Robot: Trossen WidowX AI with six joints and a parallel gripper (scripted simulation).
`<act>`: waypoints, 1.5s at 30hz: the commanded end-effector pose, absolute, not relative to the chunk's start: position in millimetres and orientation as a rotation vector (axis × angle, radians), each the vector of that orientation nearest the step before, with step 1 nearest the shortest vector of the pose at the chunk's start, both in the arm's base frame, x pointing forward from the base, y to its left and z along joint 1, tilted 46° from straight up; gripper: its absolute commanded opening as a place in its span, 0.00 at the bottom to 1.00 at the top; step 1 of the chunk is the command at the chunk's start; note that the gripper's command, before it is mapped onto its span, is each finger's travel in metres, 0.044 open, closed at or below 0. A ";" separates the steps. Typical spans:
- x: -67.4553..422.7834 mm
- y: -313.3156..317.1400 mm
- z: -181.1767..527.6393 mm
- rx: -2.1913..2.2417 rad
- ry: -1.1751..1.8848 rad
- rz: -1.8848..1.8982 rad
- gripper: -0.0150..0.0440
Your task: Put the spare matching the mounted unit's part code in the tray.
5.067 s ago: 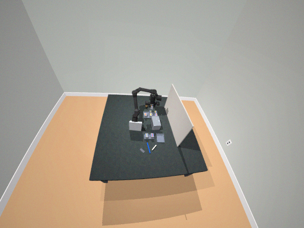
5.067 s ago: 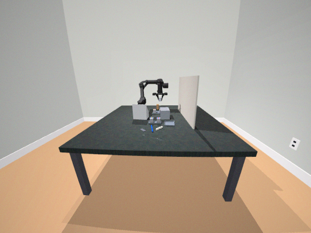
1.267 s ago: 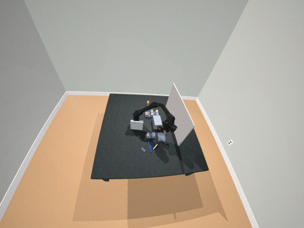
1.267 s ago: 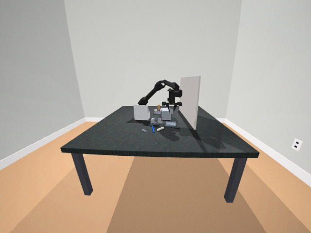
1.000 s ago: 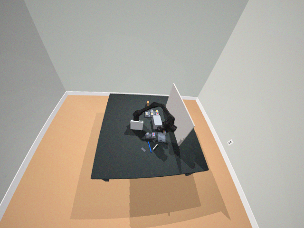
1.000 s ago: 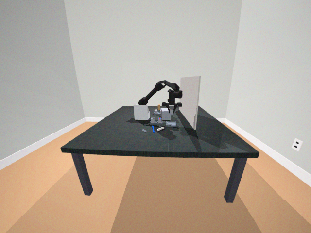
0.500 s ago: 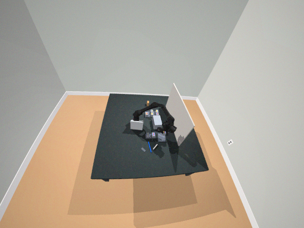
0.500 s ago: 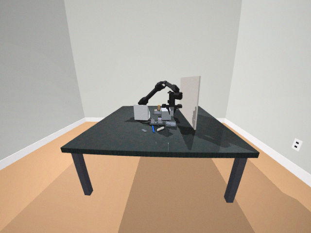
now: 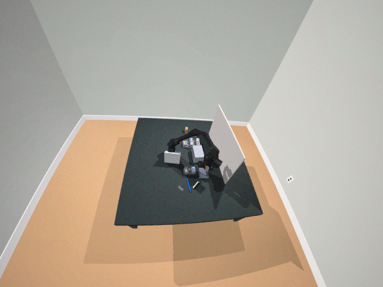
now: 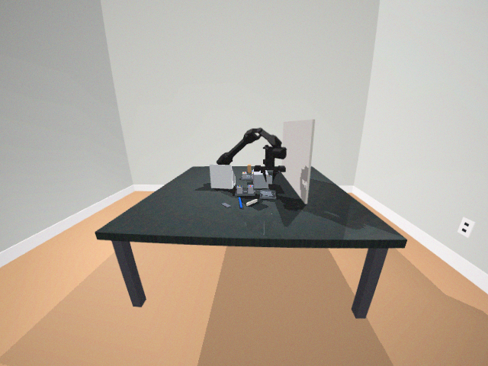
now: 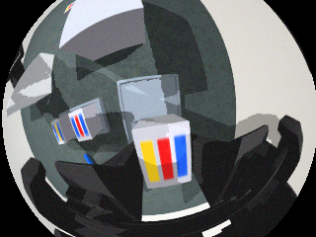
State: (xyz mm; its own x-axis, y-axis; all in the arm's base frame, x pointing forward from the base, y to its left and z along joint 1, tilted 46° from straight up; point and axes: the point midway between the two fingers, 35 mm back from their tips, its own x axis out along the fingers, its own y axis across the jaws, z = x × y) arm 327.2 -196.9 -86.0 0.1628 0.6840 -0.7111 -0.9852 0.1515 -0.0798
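Gripper beside the tray, spare in its grasp

Your gripper (image 9: 206,165) (image 10: 269,177) (image 11: 160,138) is closed on the striped spare (image 9: 206,167) (image 11: 161,153), above the table. The tray (image 9: 203,177) (image 10: 268,197) (image 11: 148,78) lies just beyond the spare in the wrist view and toward the table's front edge in the top view. The next move probably calls for you to shift that way, then lower; the spare overlaps the tray's near edge in the wrist view, so release here could catch the rim. The label's longer side follows the stripes, roughly in line with the tray; you cannot judge the body's full length. You have one arm, so no choice of side arises.

Labels: your held spare reads yellow, red, blue. The two-slot holder (image 9: 189,173) (image 10: 245,194) (image 11: 104,116) carries other striped pieces. No letters or brands are legible, and you cannot confirm the mounted unit's code.
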 end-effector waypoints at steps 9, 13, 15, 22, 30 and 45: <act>328.8 -190.2 -93.8 -0.617 0.597 1.299 0.25; 329.3 -187.6 -96.3 -0.617 0.597 1.299 0.25; 329.6 -186.4 -97.5 -0.617 0.597 1.299 0.25; 330.4 -181.9 -101.7 -0.617 0.596 1.299 0.25; 331.2 -176.7 -106.4 -0.616 0.596 1.300 0.25; 332.2 -166.8 -115.1 -0.615 0.594 1.300 0.25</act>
State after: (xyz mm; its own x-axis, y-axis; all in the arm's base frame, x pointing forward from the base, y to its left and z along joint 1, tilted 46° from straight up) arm 332.3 -168.0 -113.1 0.1634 0.6861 -0.7090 -0.9852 0.1512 -0.0808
